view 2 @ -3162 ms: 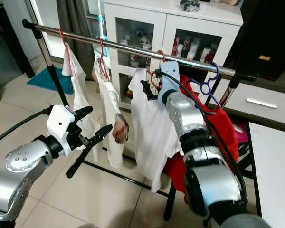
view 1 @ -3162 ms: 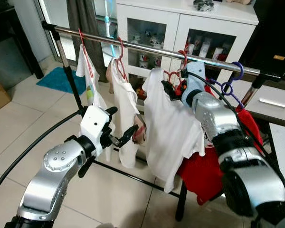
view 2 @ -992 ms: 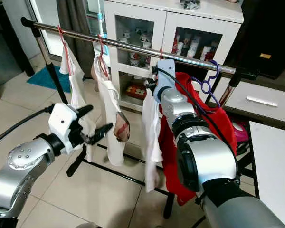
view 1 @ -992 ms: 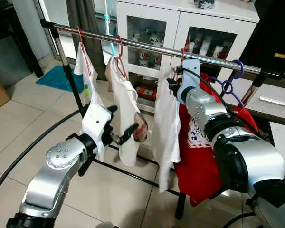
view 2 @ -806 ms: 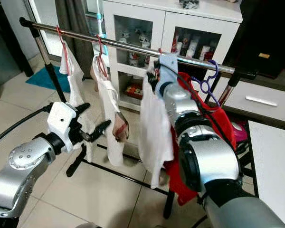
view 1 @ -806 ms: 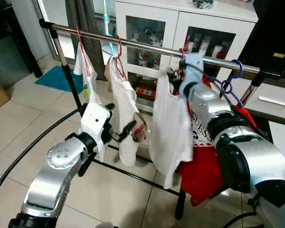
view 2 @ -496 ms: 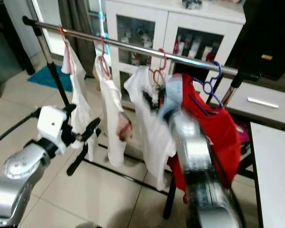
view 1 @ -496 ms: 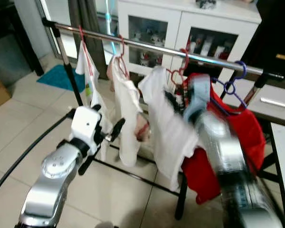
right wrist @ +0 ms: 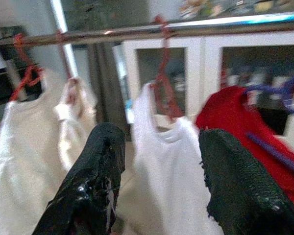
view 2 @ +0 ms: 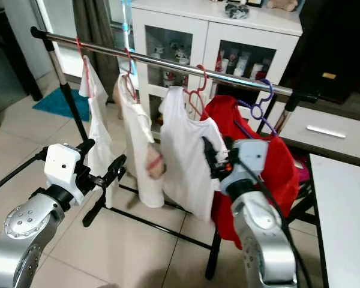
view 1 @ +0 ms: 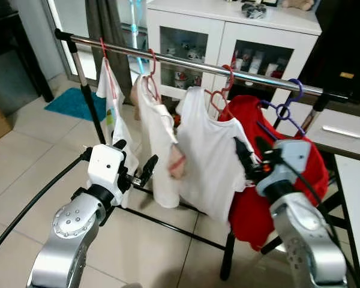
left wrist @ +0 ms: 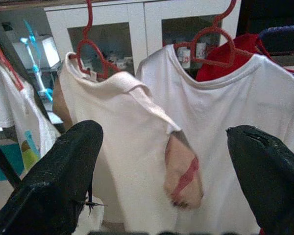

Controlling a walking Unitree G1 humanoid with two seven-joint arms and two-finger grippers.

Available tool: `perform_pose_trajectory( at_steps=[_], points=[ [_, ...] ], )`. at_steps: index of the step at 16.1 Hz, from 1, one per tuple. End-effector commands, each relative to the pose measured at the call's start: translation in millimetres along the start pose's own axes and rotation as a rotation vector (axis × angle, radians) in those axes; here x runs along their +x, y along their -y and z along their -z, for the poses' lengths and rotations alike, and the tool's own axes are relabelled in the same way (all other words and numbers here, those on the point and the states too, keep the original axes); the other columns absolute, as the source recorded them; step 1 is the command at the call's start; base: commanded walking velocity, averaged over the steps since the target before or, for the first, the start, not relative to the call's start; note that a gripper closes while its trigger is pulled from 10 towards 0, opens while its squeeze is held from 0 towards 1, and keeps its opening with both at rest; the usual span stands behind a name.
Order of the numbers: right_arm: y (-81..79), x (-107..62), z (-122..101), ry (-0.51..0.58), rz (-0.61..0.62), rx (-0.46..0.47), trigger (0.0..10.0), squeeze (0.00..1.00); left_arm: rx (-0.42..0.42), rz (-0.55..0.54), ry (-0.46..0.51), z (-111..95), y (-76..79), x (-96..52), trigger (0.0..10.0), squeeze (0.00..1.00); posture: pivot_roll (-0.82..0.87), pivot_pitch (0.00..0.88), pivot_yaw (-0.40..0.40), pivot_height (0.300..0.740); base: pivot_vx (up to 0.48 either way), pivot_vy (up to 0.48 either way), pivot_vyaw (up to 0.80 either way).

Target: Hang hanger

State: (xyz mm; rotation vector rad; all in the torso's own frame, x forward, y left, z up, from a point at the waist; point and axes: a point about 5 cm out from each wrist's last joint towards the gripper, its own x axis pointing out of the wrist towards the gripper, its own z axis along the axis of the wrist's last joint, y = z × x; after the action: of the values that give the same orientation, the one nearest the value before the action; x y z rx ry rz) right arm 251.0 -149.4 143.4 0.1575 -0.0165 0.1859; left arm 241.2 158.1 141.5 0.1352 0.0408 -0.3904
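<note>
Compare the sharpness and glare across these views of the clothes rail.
Left eye view: sharp, with glare along the metal rail. Right wrist view: soft and blurred, the rail streaked bright. Left wrist view: white shirt fairly clear, the near fingers large and dark.

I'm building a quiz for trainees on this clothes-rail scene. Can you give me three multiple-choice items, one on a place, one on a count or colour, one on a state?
1. Where does the white T-shirt with the red hanger hang?
A. On the rail, beside the red garment
B. On the cabinet door
C. On the floor

2. What colour is the hanger over the red garment?
A. Green
B. Purple
C. Yellow

3. What is the right gripper doing?
A. Shut on a hanger
B. Shut on the rail
C. Open, holding nothing

Answers:
1 A: its hook sits over the rail, next to the red garment.
2 B: its hook at the rail's right end is purple.
3 C: the fingers stand apart in front of the shirts, nothing between them.
</note>
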Motion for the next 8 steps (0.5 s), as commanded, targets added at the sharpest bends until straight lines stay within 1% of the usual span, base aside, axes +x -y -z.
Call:
perform_pose_trajectory(
  at_steps=[1,4,6,8],
  points=[
    [2.5,0.5,-4,0.003,0.018,0.001,10.0,0.00,-0.002,-0.002,0.007,-3,-0.3,0.6,10.0,0.00,-0.02,0.000,-0.021,0.740,0.262,0.000,0.80],
    [-3.2,2.8,-7,-0.007,-0.002,-0.021,10.0,0.00,0.001,0.001,0.008,-3,0.6,1.6,10.0,0.00,-0.01,0.000,-0.031,0.740,0.273,0.000,0.80],
    [-7.0,6.1,-7,-0.020,-0.015,-0.041,10.0,0.00,0.000,0.003,0.012,-5,0.5,1.4,10.0,0.00,0.00,0.000,-0.037,0.740,0.289,0.000,0.00],
    [-9.2,9.1,-10,-0.010,-0.022,-0.033,10.0,0.00,0.000,0.009,0.012,-5,0.5,0.4,10.0,0.00,0.00,0.000,-0.037,0.740,0.313,0.000,0.00]
  ],
)
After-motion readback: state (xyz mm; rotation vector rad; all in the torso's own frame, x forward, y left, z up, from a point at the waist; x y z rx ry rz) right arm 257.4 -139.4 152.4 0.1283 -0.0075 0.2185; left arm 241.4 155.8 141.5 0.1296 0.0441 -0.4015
